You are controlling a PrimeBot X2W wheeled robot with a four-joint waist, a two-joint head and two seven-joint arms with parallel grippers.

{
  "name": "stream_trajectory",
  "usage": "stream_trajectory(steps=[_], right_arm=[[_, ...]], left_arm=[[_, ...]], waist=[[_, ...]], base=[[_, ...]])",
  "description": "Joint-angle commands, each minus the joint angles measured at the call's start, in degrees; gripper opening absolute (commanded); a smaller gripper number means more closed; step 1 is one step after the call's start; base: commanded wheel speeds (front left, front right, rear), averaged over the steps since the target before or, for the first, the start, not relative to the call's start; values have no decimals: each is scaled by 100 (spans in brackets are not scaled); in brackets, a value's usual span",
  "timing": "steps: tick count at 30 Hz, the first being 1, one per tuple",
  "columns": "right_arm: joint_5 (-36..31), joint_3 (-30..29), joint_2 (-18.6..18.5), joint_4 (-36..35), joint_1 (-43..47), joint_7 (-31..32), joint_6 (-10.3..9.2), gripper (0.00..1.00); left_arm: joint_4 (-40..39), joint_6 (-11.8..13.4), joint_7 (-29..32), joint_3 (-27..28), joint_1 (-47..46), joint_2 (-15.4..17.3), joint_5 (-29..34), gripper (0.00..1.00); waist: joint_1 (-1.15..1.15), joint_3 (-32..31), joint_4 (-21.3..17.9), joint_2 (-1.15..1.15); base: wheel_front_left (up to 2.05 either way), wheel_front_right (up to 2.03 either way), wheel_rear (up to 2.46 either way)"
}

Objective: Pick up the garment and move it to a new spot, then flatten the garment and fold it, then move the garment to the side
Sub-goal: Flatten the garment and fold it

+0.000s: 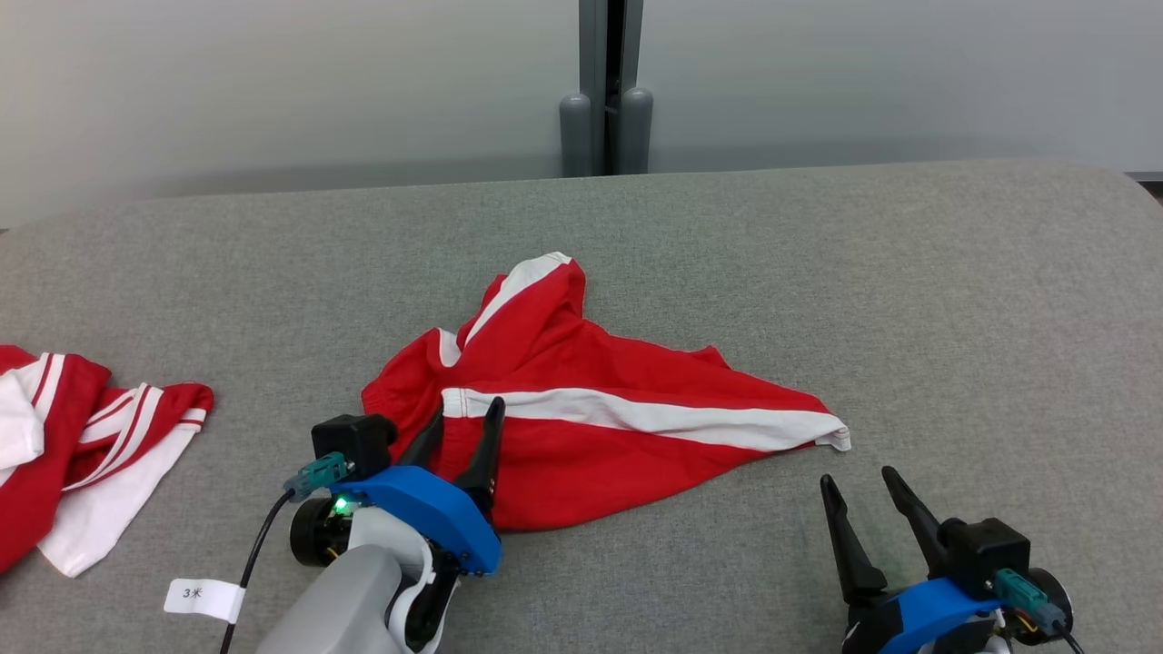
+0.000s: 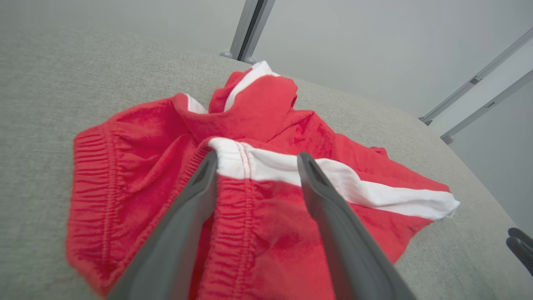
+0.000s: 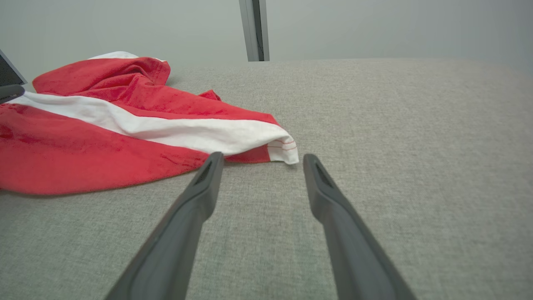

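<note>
Nearest the head camera is the pale left forearm [image 1: 341,604] rising from the bottom edge. Far left on the grey padded table [image 1: 909,300] lies a second red-and-white heap [image 1: 82,436], well apart from the work, with a small white label [image 1: 204,597] on the cable near the forearm. Next comes the left gripper [image 1: 467,409], its fingers spread wide and pinching nothing. They straddle the gathered waistband [image 2: 235,233] where the white stripe [image 1: 654,418] begins, though whether the tips press the cloth I cannot tell. The garment [image 1: 581,363], a pair of red shorts, lies crumpled at the table's middle, bunched at its far end and tapering rightward to a hem corner [image 1: 836,440]. Just short of that corner, over bare table, is the right gripper [image 1: 857,478], also spread and empty. The shorts look light, soft and limp. They will likely sag and drag from any single pinch, so the thick elastic waistband is the surest hold on the left and the stitched hem corner on the right. Lifting from both ends should keep the shorts taut.
</note>
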Motion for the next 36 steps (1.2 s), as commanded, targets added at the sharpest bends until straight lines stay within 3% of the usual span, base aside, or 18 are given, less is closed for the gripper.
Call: stream_trajectory(steps=[1, 2, 3, 4, 12, 18, 26, 36], right_arm=[[52, 3, -4, 6, -51, -4, 0, 100], [60, 20, -3, 13, -52, -3, 0, 100], [69, 32, -3, 22, -54, -3, 0, 100], [72, 44, -3, 25, -50, -3, 0, 100], [118, -91, -3, 60, 118, -3, 0, 100], [344, -201, -2, 83, 268, -3, 0, 100], [564, -186, -4, 342, 295, -4, 0, 100], [485, -343, -5, 780, 312, -3, 0, 100]], left_arm=[[5, -8, -23, -31, -85, 31, -31, 92], [16, -8, -33, -81, -82, 34, -90, 40], [5, -8, -53, -139, -96, 50, -137, 3], [-8, -8, -68, -184, -104, 75, -194, 0], [-385, -8, -199, -148, 39, 178, -309, 0], [-950, -8, -199, 191, 836, 105, 40, 0], [-1123, -8, -200, 417, 1590, 118, 298, 0], [-1244, -8, -201, 610, 1696, 32, 520, 0]], waist=[[0, -8, -4, 0], [0, -16, -7, 0], [0, -23, -10, 0], [0, -33, -13, 0], [0, -175, 105, 0], [0, -355, 445, 0], [0, -455, 901, 0], [0, -355, 924, 0]], base=[[0, 0, 0], [0, 0, 0], [0, 0, 0], [0, 0, 0], [0, 0, 0], [0, 0, 0], [0, 0, 0], [0, 0, 0]])
